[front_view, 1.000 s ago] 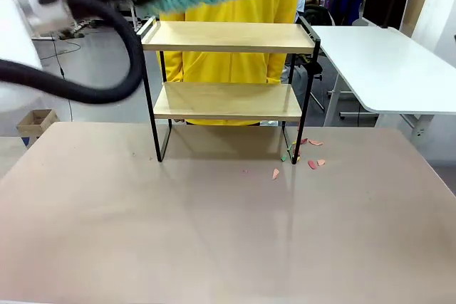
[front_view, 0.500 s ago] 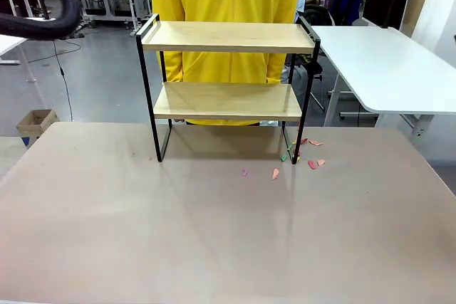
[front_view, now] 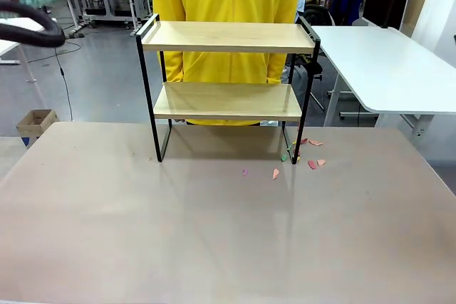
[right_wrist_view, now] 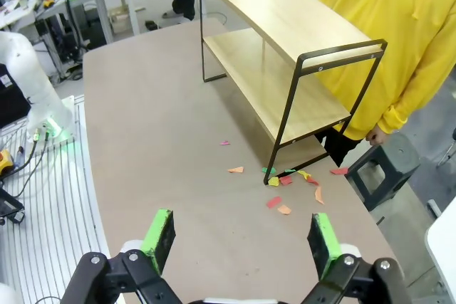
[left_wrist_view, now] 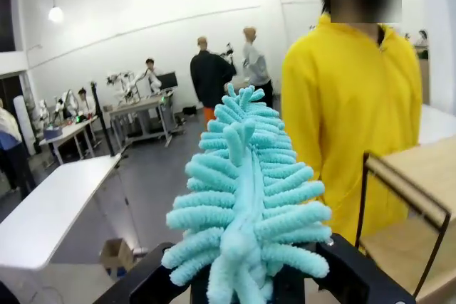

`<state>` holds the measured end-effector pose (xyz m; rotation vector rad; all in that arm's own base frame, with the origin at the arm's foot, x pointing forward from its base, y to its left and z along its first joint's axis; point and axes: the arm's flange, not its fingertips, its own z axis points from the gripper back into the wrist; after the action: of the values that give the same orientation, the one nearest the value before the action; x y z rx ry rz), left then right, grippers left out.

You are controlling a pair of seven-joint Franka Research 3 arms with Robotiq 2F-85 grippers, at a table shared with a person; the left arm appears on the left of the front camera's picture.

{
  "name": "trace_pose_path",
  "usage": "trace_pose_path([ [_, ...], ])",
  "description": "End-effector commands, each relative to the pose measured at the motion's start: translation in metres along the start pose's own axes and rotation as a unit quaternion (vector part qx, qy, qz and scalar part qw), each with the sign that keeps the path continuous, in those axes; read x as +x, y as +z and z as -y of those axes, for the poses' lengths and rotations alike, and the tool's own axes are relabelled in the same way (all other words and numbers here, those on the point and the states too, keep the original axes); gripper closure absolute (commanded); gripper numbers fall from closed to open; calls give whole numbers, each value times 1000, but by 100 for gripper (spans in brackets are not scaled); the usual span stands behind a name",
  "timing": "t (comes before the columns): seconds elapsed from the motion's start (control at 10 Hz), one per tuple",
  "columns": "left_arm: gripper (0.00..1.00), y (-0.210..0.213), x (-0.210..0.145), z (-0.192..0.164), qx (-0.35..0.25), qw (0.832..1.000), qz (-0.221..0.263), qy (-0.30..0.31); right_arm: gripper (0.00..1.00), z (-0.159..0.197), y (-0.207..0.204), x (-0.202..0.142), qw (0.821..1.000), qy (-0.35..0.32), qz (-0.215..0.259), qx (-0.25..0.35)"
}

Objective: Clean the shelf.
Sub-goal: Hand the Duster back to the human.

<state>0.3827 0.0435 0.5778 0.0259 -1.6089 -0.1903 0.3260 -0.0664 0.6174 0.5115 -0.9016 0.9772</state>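
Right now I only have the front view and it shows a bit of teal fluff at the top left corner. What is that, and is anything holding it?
Observer: It is a teal duster, and the left gripper is shut on its base.
Operator: And the right gripper?
Observer: The right gripper is open and holds nothing, hanging above the table.
Operator: I see scraps by the shelf's right leg. Any on the boards?
Observer: From the right wrist view both boards of the shelf look bare; the paper scraps lie on the table around that leg.
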Motion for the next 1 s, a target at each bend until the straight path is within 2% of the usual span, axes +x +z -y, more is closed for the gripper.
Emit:
trace_pose_path([
  [0.0,82,2,-56,4,6,1000,-2,-2,0,2,2,3,1000,3,9,2],
  [0.3,82,30,-128,11,-5,1000,-23,-4,0,2,2,3,1000,3,9,2],
  [0.5,82,38,-163,24,-16,999,-32,12,0,2,2,3,1000,3,9,2],
  [0.6,82,42,-169,29,-5,1000,-17,15,0,2,2,3,1000,3,9,2],
  [0.7,82,27,-124,-9,-15,998,-50,18,0,2,2,3,1000,3,9,2],
  [0.9,82,27,-124,-9,-15,998,-50,18,0,2,2,3,1000,3,9,2],
])
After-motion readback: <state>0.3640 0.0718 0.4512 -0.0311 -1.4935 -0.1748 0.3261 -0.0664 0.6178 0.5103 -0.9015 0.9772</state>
